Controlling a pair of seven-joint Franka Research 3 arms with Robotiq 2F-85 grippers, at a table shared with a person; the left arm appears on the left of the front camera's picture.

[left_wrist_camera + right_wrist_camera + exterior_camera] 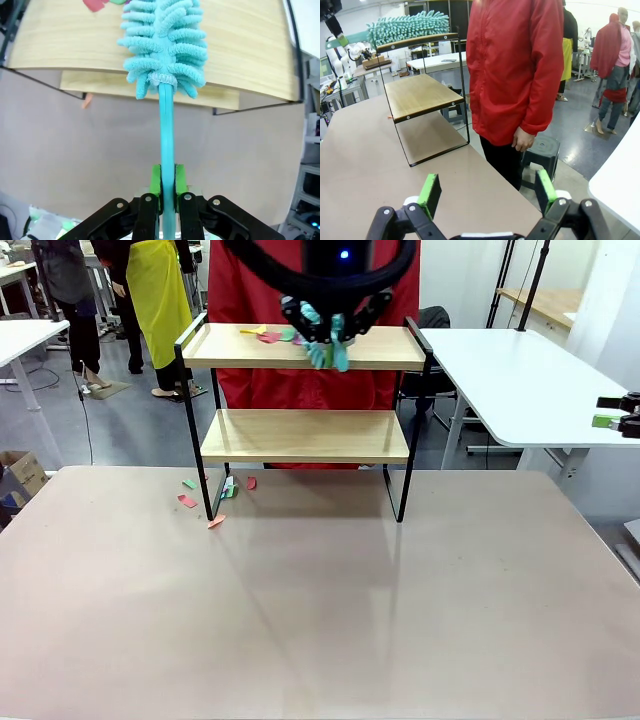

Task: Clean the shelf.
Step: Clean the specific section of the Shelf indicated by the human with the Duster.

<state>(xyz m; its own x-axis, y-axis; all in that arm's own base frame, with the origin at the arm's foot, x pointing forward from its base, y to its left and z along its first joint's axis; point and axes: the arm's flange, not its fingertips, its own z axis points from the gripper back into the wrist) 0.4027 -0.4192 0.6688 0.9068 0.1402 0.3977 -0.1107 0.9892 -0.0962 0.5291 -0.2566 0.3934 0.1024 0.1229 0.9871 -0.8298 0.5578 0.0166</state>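
The shelf [305, 435] stands at the far side of the brown table, two wooden boards on a black frame. My left gripper [322, 325] hangs over its top board [240, 45], shut on the thin handle of a teal fluffy duster [162, 40]. The duster's head lies on that board near its middle. Coloured paper scraps [268, 335] lie on the top board just left of the duster. My right gripper [485, 192] is open and holds nothing, out at the far right [615, 420], and from there it views the shelf [422, 95] side-on.
More paper scraps [188, 501] lie on the brown table [320, 620] around the shelf's left leg. A person in a red jacket [300, 380] stands right behind the shelf. A white table [520, 380] stands at the right, another at the far left.
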